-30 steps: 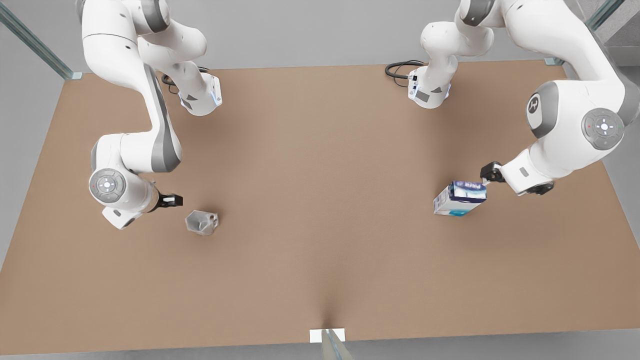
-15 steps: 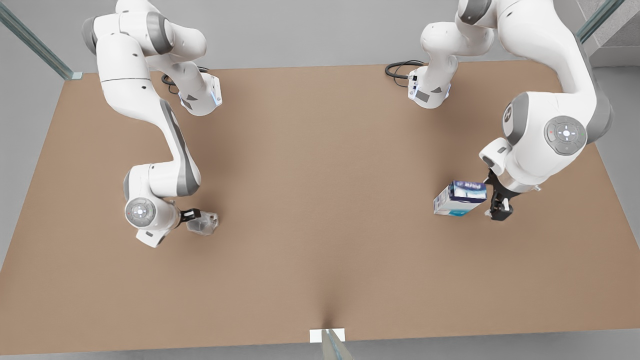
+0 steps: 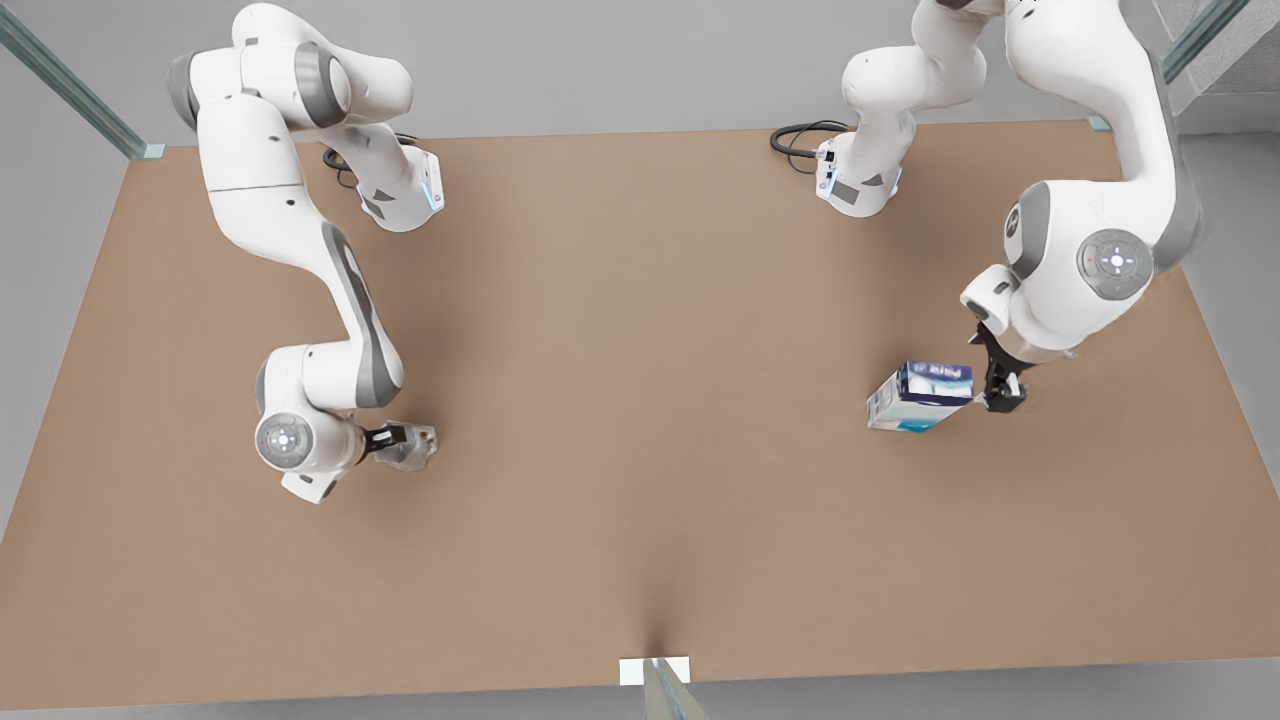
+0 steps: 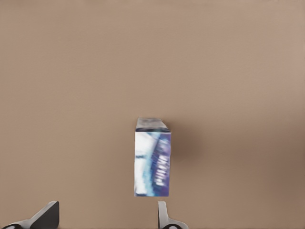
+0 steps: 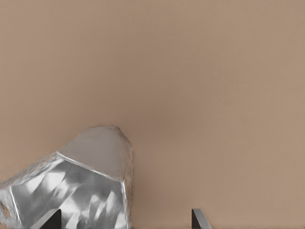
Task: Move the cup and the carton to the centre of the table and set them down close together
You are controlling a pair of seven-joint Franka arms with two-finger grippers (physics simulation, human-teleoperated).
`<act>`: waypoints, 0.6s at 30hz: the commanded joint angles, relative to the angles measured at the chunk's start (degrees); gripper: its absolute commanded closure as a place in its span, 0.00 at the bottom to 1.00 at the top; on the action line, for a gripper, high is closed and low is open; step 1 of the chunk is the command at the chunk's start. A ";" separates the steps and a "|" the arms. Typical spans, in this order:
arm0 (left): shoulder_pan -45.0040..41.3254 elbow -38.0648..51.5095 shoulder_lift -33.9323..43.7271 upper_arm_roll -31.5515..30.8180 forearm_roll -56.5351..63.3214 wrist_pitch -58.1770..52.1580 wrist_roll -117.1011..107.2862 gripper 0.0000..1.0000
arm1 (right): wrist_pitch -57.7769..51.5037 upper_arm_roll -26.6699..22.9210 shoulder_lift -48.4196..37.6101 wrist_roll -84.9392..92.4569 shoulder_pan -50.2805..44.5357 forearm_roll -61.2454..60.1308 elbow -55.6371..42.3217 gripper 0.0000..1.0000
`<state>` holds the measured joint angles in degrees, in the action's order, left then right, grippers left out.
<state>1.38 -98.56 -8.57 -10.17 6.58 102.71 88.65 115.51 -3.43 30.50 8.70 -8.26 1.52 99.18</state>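
The carton (image 3: 922, 396), white with a dark blue band, lies on the table (image 3: 640, 400) at the front view's right. My left gripper (image 3: 1000, 392) hangs just beside the carton's right end, fingers pointing down. In the left wrist view the carton (image 4: 152, 162) lies ahead of the open left gripper (image 4: 106, 217), outside its fingers. The pale faceted cup (image 3: 410, 447) sits at the front view's left, and my right gripper (image 3: 393, 436) reaches it from the left. In the right wrist view the cup (image 5: 76, 186) covers one side of the open right gripper (image 5: 126, 219).
Both arm bases (image 3: 400, 200) (image 3: 860, 185) stand along the far edge, with a black cable (image 3: 800, 140) by the one on the front view's right. A small white marker (image 3: 654, 670) sits at the near edge. Bare tabletop spreads between cup and carton.
The right gripper has advanced from left of the cup up to it. The left gripper turned downward beside the carton, then rose slightly. Cup and carton have not moved.
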 commanded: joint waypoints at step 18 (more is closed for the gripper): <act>8.11 -13.50 -0.48 -1.43 0.80 17.88 -1.63 0.00 | 4.28 0.00 3.34 -0.26 -0.09 -2.31 0.31 0.59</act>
<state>9.66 -112.57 -8.89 -11.60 7.70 120.50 87.09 119.72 -3.43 33.84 8.36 -8.35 -0.93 99.49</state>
